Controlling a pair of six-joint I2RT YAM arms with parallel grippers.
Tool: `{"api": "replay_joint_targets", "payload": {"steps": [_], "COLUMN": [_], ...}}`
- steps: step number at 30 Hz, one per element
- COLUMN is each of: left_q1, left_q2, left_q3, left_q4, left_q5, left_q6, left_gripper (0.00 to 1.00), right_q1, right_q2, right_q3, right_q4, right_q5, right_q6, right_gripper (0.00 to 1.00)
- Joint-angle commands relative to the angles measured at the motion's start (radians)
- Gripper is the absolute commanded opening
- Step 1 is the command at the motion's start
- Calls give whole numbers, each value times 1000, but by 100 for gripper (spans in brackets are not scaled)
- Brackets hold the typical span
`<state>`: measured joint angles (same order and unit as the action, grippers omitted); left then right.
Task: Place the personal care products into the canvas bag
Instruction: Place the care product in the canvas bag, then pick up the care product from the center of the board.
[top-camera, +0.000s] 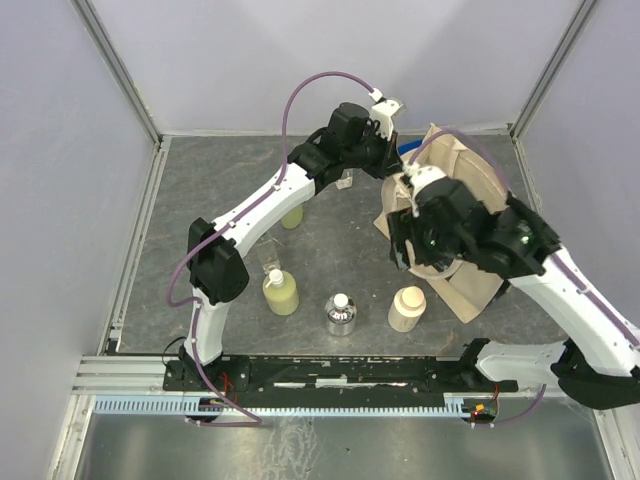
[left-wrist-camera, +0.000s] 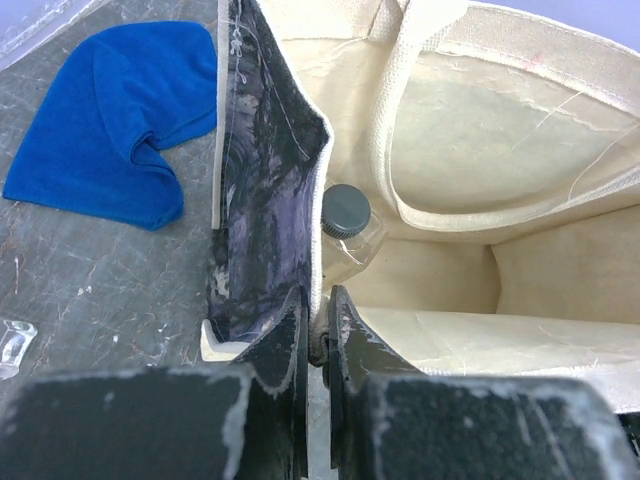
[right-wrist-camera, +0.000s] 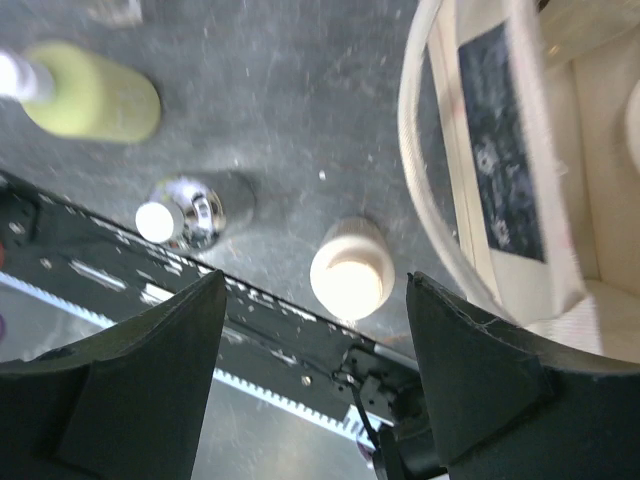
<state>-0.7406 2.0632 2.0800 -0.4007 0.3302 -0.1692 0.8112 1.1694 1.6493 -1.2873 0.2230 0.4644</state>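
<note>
Pale, plain walls (top-camera: 330, 60) in aluminium framing close in a table (top-camera: 220, 180) whose top is dark grey, mottled and scuffed. At its far right sits the canvas bag (top-camera: 470, 190), made of beige woven cloth, with a flat strap handle (left-wrist-camera: 400, 130) and a dark printed panel (right-wrist-camera: 500, 140). The print is a blurred swirl, and no writing can be read on it or on any product.

The left gripper (left-wrist-camera: 318, 300) is closed on the bag's rim at the edge of the panel wall, and the mouth gapes. The right gripper (right-wrist-camera: 315, 290) hangs above the table just in front of the bag, its fingers wide apart with nothing between them.

A crumpled blue cloth (left-wrist-camera: 110, 120) lies on the table right beside the bag.

3 products stand in a row near the front edge:
- a yellow-green bottle (top-camera: 281, 293) with a pale cap
- a squat silvery bottle (top-camera: 341, 316), shiny, with a white cap
- a round beige jar (top-camera: 407, 308), nearest the bag

A 2nd yellow-green bottle (top-camera: 292, 215) stands farther back, partly hidden by the left arm. Inside the bag, 1 clear bottle (left-wrist-camera: 346, 212) with a ribbed black cap stands against the panel wall.
</note>
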Motion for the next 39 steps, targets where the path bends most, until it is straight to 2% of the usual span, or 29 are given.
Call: {"api": "replay_joint_targets", "payload": {"steps": [1,10,17,28,33,39], "left_q1": [7,9,9,9,9,9], "left_q2": [9,-9,-31,-41,-50,-70], "left_q3": [44,39,13,2,-12,-39], "left_q4": [-18,-28,-28,-28,-24,-11], "left_q5": [-25,-32,-34,-34,-37,-45], "left_q6": [45,53,61,55,53,51], "left_gripper": [3,3,3,3,3,3], "right_q1": [108,183,182,180,180,181], "right_q2": [14,-37,-134,-146,-127,-168], "right_q3": [-89,-370,-629,-720,-715,-699], "right_q4": [-69,15,256,357,326,243], "right_q5": [83,78,107,128,119,159], "right_q6": [101,175,130,141,159,168], "right_gripper": [81,81,84,83,72,71]}}
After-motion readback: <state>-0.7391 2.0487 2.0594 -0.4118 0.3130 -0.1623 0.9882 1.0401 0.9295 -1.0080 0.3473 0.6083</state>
